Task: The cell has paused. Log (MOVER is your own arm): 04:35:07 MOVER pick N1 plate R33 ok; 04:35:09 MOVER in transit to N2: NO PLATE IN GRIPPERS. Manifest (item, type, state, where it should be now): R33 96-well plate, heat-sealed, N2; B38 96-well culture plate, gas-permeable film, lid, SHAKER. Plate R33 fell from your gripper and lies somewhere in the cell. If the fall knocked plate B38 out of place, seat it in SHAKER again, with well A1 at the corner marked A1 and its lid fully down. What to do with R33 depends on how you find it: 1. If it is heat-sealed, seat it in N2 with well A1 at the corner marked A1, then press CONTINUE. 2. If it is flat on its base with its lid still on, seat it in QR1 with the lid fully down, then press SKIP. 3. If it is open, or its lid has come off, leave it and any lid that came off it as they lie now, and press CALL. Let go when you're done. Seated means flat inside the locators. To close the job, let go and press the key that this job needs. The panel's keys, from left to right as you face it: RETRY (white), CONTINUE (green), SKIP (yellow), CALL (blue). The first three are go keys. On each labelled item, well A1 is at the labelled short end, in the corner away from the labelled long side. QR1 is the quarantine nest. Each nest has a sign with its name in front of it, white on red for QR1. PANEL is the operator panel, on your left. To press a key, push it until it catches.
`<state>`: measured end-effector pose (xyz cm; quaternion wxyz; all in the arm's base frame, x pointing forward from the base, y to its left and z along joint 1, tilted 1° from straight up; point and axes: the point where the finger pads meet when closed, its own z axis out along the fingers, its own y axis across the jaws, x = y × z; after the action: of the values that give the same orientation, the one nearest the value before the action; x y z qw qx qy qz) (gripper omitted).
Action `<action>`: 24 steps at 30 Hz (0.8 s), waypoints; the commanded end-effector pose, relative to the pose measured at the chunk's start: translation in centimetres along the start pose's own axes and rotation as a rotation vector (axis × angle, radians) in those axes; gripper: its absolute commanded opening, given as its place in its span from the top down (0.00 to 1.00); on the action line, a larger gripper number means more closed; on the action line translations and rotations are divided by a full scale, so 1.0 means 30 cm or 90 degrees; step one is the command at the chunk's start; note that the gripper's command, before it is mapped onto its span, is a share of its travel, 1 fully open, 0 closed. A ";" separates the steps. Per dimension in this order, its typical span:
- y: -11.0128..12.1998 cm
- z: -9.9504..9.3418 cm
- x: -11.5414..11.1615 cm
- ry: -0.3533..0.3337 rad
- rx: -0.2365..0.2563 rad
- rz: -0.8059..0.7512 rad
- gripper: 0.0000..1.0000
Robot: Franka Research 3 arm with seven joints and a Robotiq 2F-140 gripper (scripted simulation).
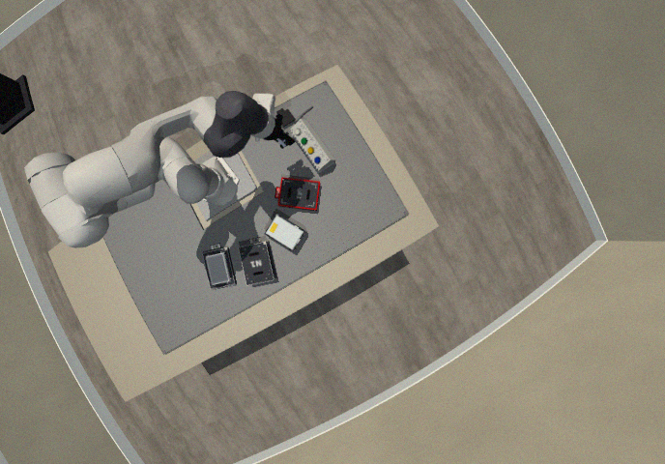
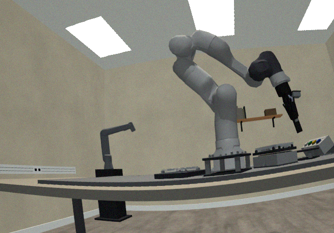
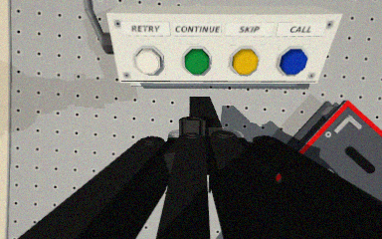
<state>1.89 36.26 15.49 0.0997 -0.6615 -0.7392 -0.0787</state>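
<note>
My gripper (image 1: 289,141) (image 2: 298,131) (image 3: 199,113) is shut and empty, above and in front of the panel (image 1: 314,143) (image 2: 325,144) (image 3: 221,47). Its white key (image 3: 148,62), green key (image 3: 197,62), yellow key (image 3: 245,62) and blue key (image 3: 293,62) are uncovered in the wrist view. The red-edged QR1 nest (image 1: 319,188) (image 3: 337,149) holds no plate. A white-topped plate (image 1: 288,234) with a yellow mark sits beyond QR1, apparently on a grey block (image 2: 285,159). A grey-topped plate (image 1: 218,268) sits in a dark holder left of N1. Small labels and A1 marks are unreadable.
The N1 nest (image 1: 257,279) stands on posts between the two plates and holds none. A pale-edged tray area (image 1: 245,169) lies partly under the arm. A cable (image 3: 95,25) runs beside the panel. A second small arm (image 2: 105,142) stands behind the table.
</note>
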 end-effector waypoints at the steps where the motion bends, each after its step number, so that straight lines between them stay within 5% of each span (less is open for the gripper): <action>1: 0.001 0.002 0.002 0.002 -0.001 -0.001 0.90; 24: 0.001 0.079 0.023 0.002 -0.001 -0.001 0.90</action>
<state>1.86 36.79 13.48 0.0945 -0.6623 -0.7395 -0.0746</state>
